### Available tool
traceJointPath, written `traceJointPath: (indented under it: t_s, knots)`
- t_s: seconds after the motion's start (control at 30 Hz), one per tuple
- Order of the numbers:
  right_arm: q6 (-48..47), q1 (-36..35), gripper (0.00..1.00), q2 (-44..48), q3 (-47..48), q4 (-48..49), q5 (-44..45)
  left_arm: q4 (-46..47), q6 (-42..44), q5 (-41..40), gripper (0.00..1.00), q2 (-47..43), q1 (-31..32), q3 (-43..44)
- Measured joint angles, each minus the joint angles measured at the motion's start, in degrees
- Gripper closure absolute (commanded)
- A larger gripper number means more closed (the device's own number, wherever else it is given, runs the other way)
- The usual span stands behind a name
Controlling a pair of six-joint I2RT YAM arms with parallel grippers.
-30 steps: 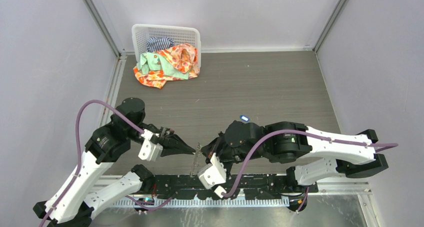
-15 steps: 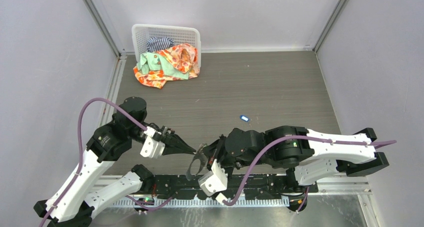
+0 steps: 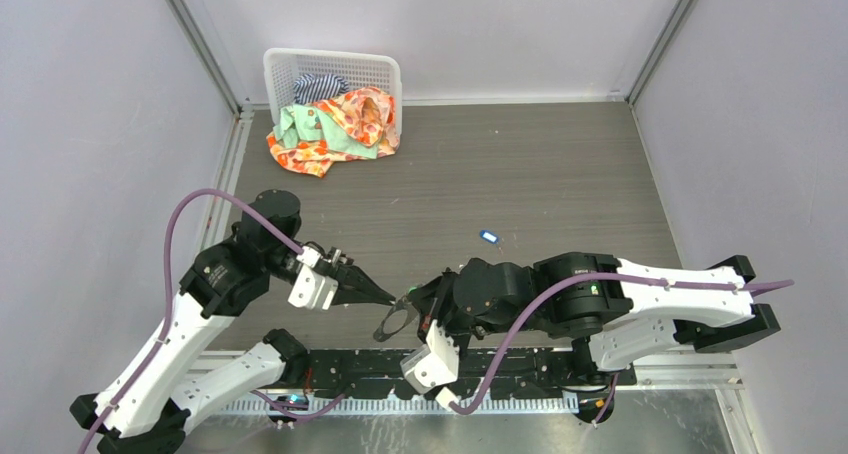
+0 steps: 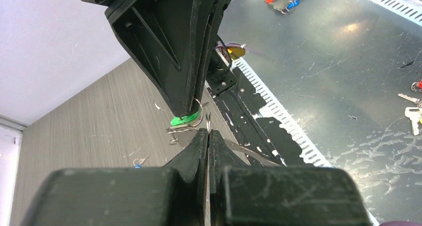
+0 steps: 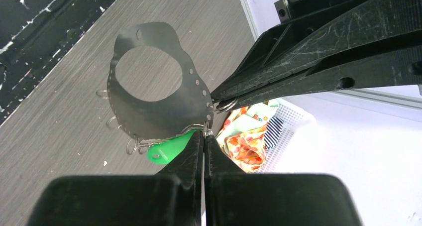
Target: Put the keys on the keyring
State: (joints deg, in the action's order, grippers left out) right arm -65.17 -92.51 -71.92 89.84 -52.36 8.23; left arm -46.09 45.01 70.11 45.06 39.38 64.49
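At the near edge of the table [image 3: 540, 174], just ahead of the arm bases, the two grippers meet tip to tip with the keyring [image 5: 149, 111] hanging between them, clear of the surface. The right wrist view shows the keyring as a flat dark plate with one large hole and a row of small holes along its rim, several carrying little wire loops. The right gripper [image 5: 204, 138] is closed, its jaws pinched on the end of the green key [image 5: 166, 150], which sticks out sideways just under the plate's rim. The left gripper [image 4: 208, 135] is also closed, and appears to nip one small wire loop [image 5: 226, 105] on that rim, just beside the green key. The step in hand looks like threading the green key onto a rim loop, though whether it is already caught on one cannot be told. The next move calls for fine alignment: the key's eye must meet the loop's opening while the left gripper holds the plate steady. Farther out, the blue key [image 3: 489, 237] lies alone on the table, not yet picked up. At the far wall a white basket [image 3: 330, 62] holds crumpled clothes [image 3: 335, 129].
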Motion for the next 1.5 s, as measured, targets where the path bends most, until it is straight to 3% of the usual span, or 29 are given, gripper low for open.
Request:
traceJointPath:
  t_s: [0.5,0.9,1.5]
  knots:
    - [-0.4,0.0,0.99,0.4,0.0,-0.6,-0.2,1.4,-2.3,-0.9,1.00,-0.1,0.0,-0.1]
    - [5.9,0.0,0.99,5.6,1.3,-3.6,-0.7,6.1,-5.9,-3.7,1.00,-2.1,0.1,-1.9]
    - [9.0,0.3,0.99,5.7,0.3,-0.9,-1.3,7.0,-9.1,-3.5,1.00,-2.1,0.1,-1.8]
